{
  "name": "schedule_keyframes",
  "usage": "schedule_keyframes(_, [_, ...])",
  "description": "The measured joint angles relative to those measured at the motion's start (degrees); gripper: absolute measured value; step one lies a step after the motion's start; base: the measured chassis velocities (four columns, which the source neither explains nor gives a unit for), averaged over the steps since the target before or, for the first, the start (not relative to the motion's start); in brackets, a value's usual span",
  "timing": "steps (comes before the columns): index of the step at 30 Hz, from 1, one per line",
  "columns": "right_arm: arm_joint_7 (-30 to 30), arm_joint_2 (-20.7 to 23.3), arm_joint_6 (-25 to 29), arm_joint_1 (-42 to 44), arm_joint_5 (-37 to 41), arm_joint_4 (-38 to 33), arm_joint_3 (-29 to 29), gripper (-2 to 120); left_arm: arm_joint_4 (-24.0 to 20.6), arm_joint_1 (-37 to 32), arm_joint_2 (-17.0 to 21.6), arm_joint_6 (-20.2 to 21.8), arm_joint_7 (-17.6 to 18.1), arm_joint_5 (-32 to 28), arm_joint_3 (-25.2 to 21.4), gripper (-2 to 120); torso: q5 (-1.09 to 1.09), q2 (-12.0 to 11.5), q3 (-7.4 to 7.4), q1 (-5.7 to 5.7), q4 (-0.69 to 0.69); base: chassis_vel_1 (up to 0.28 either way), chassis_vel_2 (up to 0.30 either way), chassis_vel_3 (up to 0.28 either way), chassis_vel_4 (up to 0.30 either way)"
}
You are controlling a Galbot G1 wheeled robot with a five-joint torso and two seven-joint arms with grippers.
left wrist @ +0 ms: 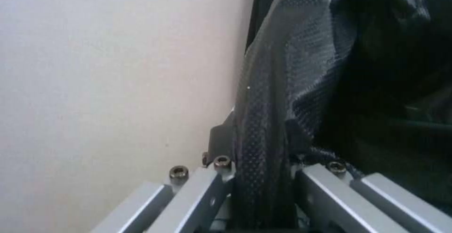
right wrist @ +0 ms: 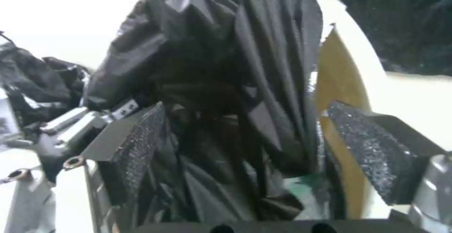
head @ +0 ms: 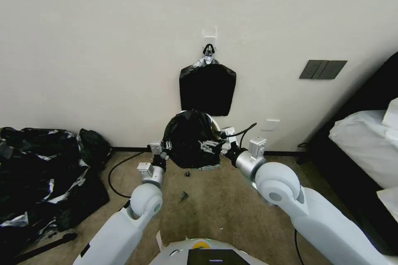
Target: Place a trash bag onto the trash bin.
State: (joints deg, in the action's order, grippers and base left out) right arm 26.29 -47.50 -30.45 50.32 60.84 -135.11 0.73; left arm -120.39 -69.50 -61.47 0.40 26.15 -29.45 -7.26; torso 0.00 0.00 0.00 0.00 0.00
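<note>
The glossy black trash bag (head: 188, 138) is draped over the white trash bin (head: 216, 123), which stands on the carpet against the wall; just a strip of the bin's rim shows at the bag's right. My left gripper (head: 164, 150) is at the bag's left side, and in the left wrist view it (left wrist: 261, 180) is shut on a fold of the trash bag (left wrist: 282, 84). My right gripper (head: 209, 146) is at the bag's front right. In the right wrist view it (right wrist: 254, 148) is open, its pads (right wrist: 141, 148) spread around loose trash bag (right wrist: 235, 84) beside the trash bin's rim (right wrist: 351, 46).
A flat stack of black bags (head: 207, 87) hangs from a clip on the wall just above the bin. A big heap of black plastic (head: 37, 174) lies at the left. A bed (head: 365, 140) is at the right. Small scraps (head: 184, 194) and a cable (head: 114, 176) lie on the carpet.
</note>
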Motion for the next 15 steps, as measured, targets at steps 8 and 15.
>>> schedule_keyframes(8, [0.51,0.36,-0.22,0.40,-0.90,-0.34,0.02,80,-0.54,-0.24,-0.28,-0.08,0.04,0.36,-0.07,0,0.00,0.00,0.00,0.00,0.00,0.000,0.000,0.000,0.000])
schedule_keyframes(15, [0.70,0.28,-0.22,0.39,-0.94,0.11,0.02,69,-0.97,-0.87,-0.13,-0.74,-0.71,1.53,-0.06,0,0.00,0.00,0.00,0.00,0.00,0.000,0.000,0.000,0.000])
